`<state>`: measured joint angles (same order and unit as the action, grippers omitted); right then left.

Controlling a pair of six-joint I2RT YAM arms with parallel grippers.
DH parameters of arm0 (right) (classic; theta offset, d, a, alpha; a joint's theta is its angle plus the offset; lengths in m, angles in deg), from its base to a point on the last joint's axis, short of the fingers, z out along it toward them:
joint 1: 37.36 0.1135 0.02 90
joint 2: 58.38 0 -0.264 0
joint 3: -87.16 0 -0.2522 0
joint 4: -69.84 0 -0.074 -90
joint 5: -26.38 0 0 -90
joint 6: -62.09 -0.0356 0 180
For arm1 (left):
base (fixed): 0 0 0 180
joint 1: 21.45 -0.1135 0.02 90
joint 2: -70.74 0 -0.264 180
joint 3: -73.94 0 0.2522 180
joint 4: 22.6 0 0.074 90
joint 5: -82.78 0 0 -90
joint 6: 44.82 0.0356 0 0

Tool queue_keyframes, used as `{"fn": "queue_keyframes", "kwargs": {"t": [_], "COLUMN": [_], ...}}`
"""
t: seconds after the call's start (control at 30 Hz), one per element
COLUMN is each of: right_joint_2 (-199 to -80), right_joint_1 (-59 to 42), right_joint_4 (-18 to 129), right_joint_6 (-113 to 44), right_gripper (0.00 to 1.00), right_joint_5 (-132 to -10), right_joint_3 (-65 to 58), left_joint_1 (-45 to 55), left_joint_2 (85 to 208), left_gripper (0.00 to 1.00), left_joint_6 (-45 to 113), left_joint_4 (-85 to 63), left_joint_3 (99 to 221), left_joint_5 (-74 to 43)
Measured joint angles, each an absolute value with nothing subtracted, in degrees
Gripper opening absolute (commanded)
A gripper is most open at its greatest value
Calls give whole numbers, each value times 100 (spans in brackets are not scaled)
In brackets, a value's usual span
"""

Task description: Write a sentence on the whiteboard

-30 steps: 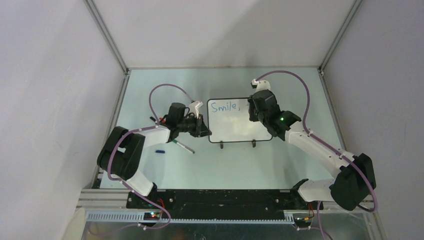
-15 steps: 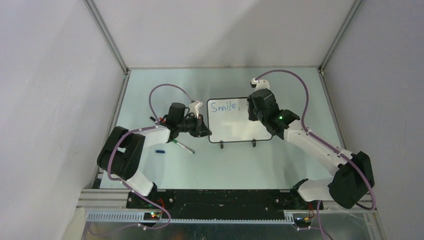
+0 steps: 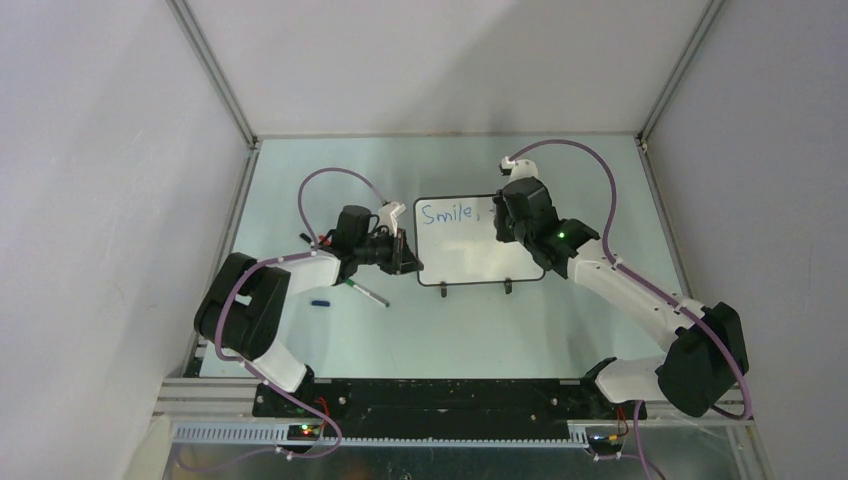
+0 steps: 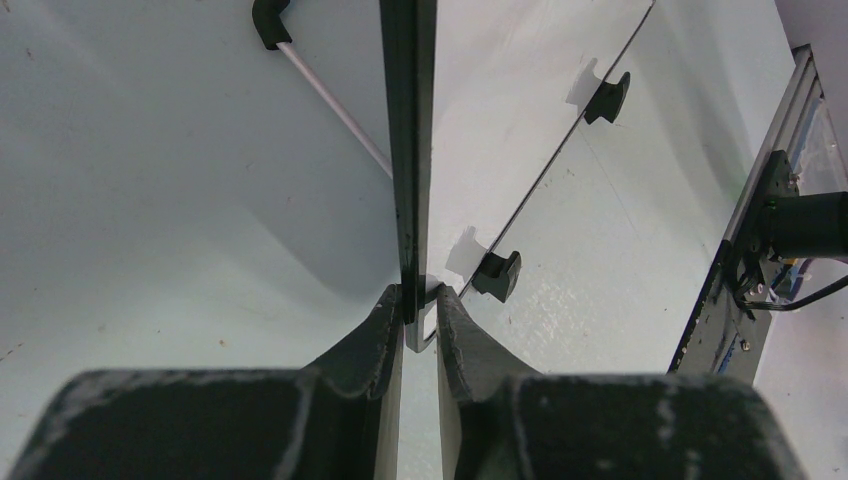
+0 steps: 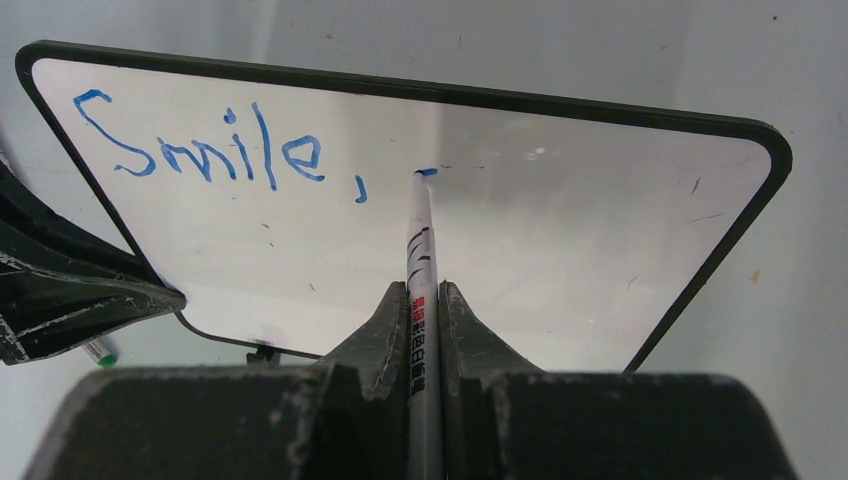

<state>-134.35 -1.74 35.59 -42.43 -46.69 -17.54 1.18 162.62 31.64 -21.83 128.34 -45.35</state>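
Note:
The whiteboard stands on two black feet mid-table; it also shows in the right wrist view and edge-on in the left wrist view. The sentence reads "Smile," in blue at the board's top left, also seen from above. My left gripper is shut on the board's left edge. My right gripper is shut on a white marker; its blue tip touches the board just right of the comma, beside a short fresh blue stroke.
A second pen with a green end and a small blue cap lie on the table left of the board, near my left arm. White enclosure walls stand close on both sides and behind.
My right gripper has barely moved with the marker, and a small blue mark now shows right of the comma. The left arm and board have not moved.

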Motion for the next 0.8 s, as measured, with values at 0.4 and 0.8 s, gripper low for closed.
{"fn": "queue_keyframes", "kwargs": {"t": [0.4,0.8], "right_joint_2": [-13461,-13461], "right_joint_1": [-159,-152], "right_joint_4": [3516,3389], "right_joint_6": [-4241,-4243], "right_gripper": [0,0], "right_joint_5": [-4741,-4711], "right_joint_3": [-1754,-1754], "left_joint_1": [118,118], "left_joint_2": [16262,16262], "left_gripper": [17,17], "left_joint_6": [3167,3167], "left_joint_4": [-2181,-2181], "left_joint_3": [12834,12834], "left_joint_5": [-4532,-4532]}}
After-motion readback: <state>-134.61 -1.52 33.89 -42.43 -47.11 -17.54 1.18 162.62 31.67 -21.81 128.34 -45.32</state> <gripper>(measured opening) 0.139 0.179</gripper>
